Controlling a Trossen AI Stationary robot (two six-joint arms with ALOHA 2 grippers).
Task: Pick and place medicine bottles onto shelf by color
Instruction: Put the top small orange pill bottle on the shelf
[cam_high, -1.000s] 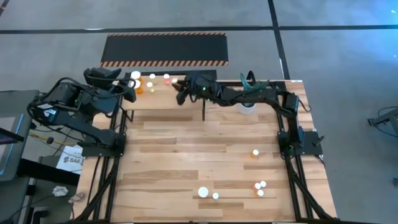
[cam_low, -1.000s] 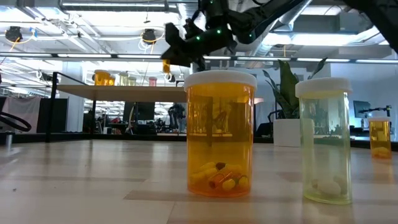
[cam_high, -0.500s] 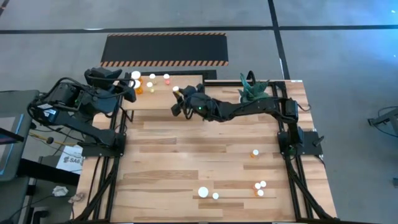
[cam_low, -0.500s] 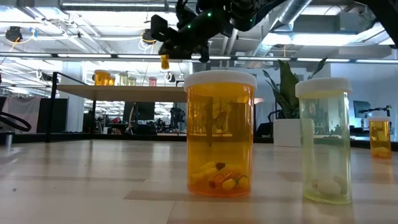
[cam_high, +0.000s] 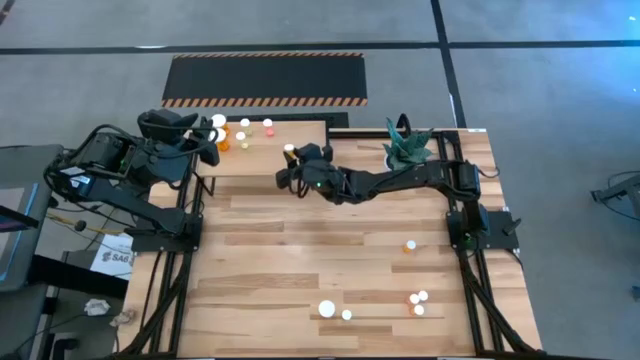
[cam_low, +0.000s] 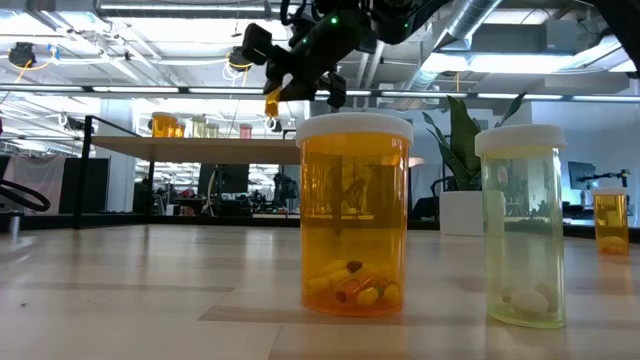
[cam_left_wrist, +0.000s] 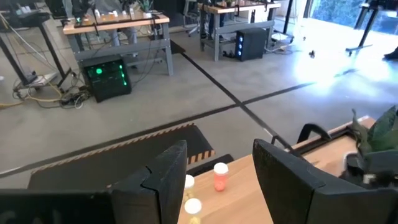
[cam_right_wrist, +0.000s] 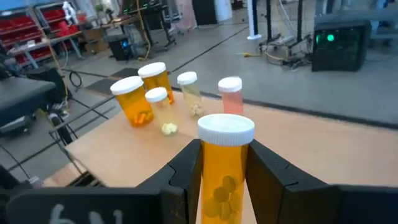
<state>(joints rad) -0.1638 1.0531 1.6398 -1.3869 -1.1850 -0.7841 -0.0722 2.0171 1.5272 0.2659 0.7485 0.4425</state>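
One orange bottle (cam_right_wrist: 224, 163) clamped in right gripper (cam_high: 290, 165) fingers, at shelf (cam_high: 300, 150) near edge | next: set by orange group (cam_right_wrist: 143, 96) | left gripper (cam_left_wrist: 217, 180) half-open, empty, shelf's left end.

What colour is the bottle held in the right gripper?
Orange with a white cap; clearest in the right wrist view.

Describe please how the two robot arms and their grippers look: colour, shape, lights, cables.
Both arms are dark, jointed and slim. The right arm shows a small green light near its wrist. The left arm carries a blue-and-white label. The left gripper and the right gripper each have two broad, black, matte fingers.
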